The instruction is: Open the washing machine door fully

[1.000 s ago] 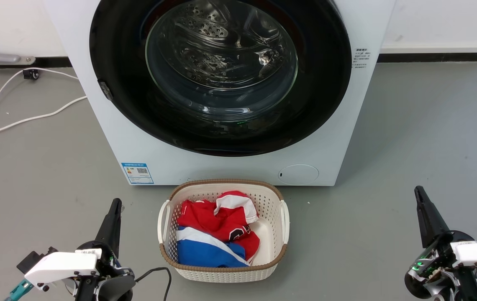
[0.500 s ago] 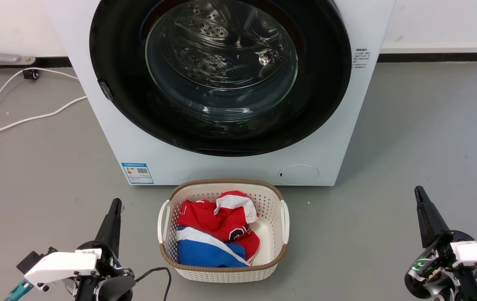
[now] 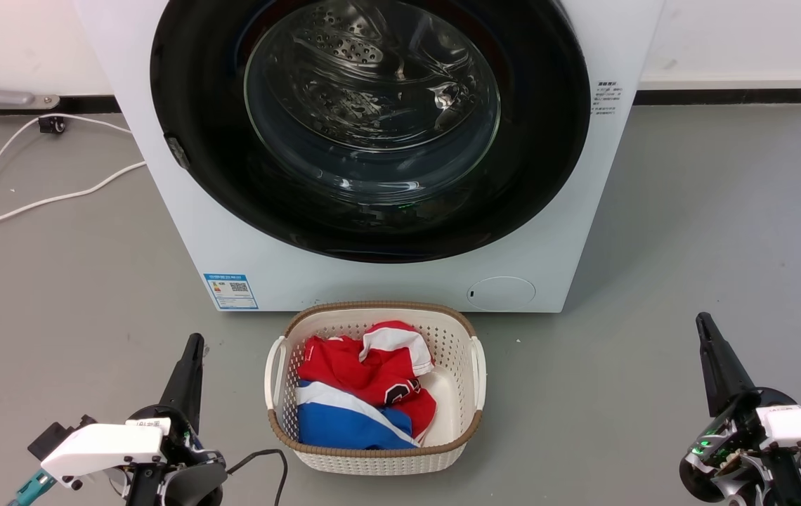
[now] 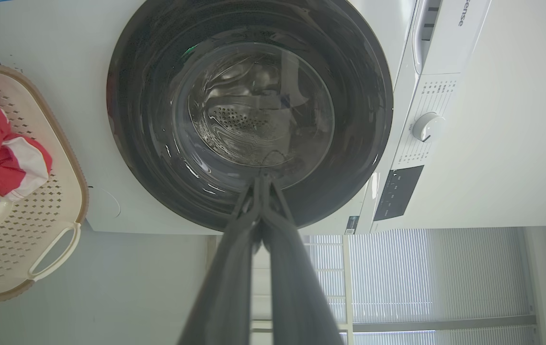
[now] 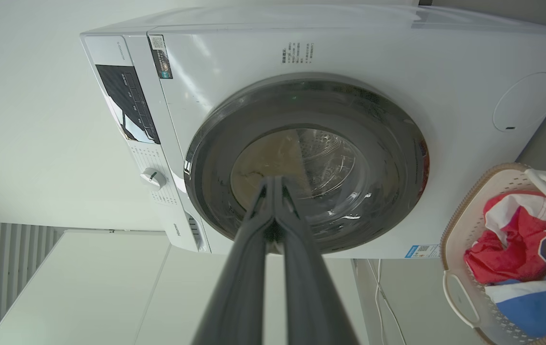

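Observation:
The white washing machine [image 3: 246, 239] stands ahead of me, its round door [image 3: 541, 161] with a glossy black rim and clear glass bowl lying flat against the front, closed. The left wrist view has the same door [image 4: 139, 158], and so does the right wrist view, door [image 5: 397, 158]. My left gripper [image 3: 195, 340] rests low at the lower left, fingers together and holding nothing, well short of the machine. My right gripper [image 3: 702, 320] sits at the lower right, also shut and empty. Both wrist views show the fingertips pressed together, left gripper [image 4: 262, 179], right gripper [image 5: 274, 181].
A white laundry basket [image 3: 471, 414] with red, white and blue clothes stands on the grey floor right in front of the machine, between my two arms. White cables [image 3: 35, 200] trail over the floor at the left. Bare floor lies to the right of the machine.

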Robot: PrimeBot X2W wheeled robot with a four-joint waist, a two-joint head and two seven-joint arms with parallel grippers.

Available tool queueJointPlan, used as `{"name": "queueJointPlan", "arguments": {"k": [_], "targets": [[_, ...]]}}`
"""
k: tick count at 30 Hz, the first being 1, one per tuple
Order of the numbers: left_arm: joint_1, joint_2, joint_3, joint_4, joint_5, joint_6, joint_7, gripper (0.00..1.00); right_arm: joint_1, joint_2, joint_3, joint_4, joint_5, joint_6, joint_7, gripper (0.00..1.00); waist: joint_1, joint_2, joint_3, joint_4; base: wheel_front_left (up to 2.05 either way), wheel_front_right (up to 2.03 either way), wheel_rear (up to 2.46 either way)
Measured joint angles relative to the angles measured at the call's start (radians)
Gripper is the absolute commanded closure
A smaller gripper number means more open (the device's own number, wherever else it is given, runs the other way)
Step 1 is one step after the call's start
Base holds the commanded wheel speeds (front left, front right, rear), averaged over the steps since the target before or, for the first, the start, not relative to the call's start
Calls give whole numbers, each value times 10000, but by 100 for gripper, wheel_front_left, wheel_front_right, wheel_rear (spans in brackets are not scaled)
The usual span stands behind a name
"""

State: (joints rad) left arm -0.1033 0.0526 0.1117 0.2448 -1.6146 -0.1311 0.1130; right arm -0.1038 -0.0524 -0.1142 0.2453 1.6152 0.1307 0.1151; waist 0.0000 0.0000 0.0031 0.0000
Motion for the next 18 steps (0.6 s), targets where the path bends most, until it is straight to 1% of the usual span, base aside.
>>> {"name": "queueJointPlan", "arguments": {"k": [7,8,13,18], "targets": [[0,-2,4,0,0,0,0,100,0,2,0,0,0,0,0,100,0,0,0,0,0,0,0],[0,-2,4,0,0,0,0,0,0,2,0,0,0,0,0,0,0,0,0,0,0,0,0],[346,-54,-50,410,0,2,-19,0,391,19,17,403,4,-2,-4,0,0,0,2,-1,0,0,0],[447,-61,-56,426,111,2,-245,0,521,23,105,433,-90,-2,-242,0,0,0,9,-4,0,0,0]]}}
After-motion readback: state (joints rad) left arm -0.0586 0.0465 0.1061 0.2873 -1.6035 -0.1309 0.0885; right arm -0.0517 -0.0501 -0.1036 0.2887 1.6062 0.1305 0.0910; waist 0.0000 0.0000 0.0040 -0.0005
